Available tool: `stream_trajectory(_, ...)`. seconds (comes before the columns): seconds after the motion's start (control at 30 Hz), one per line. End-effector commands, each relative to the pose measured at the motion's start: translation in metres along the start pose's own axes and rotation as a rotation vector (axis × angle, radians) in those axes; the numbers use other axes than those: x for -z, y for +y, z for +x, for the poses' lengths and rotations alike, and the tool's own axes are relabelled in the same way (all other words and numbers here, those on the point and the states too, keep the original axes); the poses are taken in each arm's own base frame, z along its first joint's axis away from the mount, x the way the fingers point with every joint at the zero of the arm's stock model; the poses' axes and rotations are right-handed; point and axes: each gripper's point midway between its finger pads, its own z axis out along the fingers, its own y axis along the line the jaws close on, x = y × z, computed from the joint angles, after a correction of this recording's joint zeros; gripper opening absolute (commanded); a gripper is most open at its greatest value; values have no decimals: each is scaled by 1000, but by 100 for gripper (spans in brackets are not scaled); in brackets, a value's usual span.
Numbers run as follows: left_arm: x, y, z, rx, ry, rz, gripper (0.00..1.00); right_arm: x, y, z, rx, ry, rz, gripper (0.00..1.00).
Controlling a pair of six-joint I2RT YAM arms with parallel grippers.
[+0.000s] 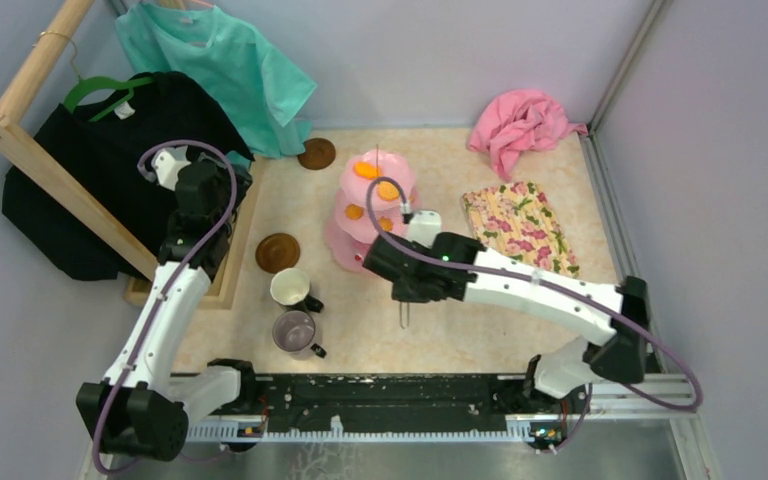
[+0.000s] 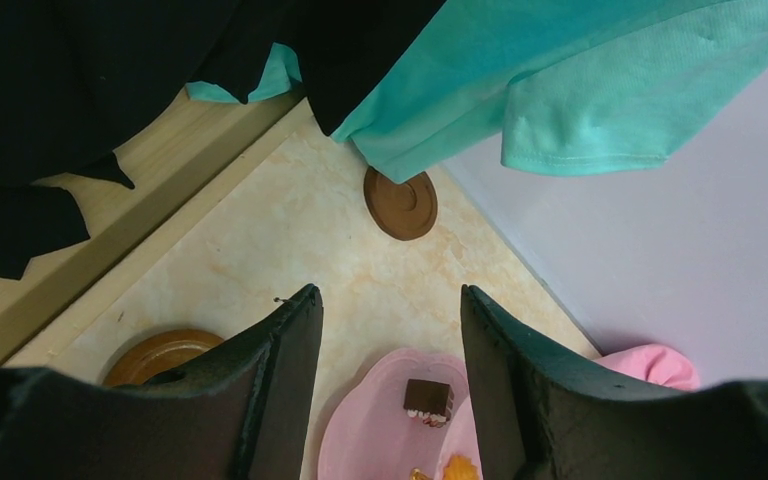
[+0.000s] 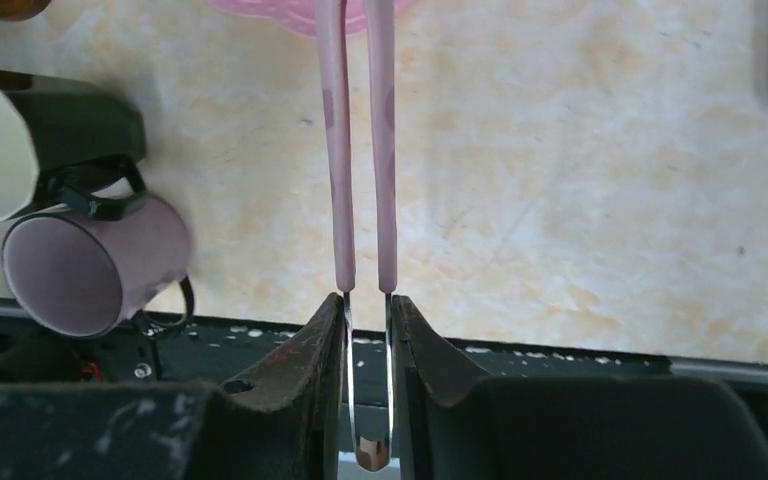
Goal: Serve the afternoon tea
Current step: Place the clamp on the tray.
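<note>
The pink three-tier cake stand (image 1: 375, 200) stands mid-table with orange snacks (image 1: 367, 170) on its tiers; a brown snack (image 2: 428, 397) lies on one tier. A white-lined dark mug (image 1: 290, 287) and a grey-purple mug (image 1: 295, 330) stand upright near the front left. One brown saucer (image 1: 277, 252) sits left of the stand, another (image 1: 317, 153) behind it. My right gripper (image 3: 368, 298) is shut on the metal end of pink-tipped tongs (image 3: 360, 150), just in front of the stand. My left gripper (image 2: 390, 295) hangs open and empty by the clothes rack.
A soft pink cloth (image 1: 520, 125) lies at the back right and a floral mat (image 1: 520, 225) right of the stand. A wooden rack (image 1: 50, 170) with a black shirt (image 1: 110, 150) and a teal shirt (image 1: 220, 70) fills the left side. The black base rail (image 1: 380, 395) runs along the near edge.
</note>
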Motion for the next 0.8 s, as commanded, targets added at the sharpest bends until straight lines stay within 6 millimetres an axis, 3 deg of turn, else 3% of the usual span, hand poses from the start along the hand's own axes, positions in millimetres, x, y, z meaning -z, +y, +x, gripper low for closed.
stream_trajectory(0.0, 0, 2, 1, 1, -6, 13, 59, 14, -55, -11, -138, -67, 71, 12)
stream_trajectory(0.2, -3, 4, 10, -11, 15, 27, 58, -8, -122, -23, -295, -68, 160, 10)
stream_trajectory(0.5, -5, 1, 12, -35, 25, 42, 58, -67, -215, -81, -440, -89, 320, 9)
stream_trajectory(0.77, -8, 3, 14, -38, 21, 33, 57, -126, -273, -104, -480, -11, 466, 9)
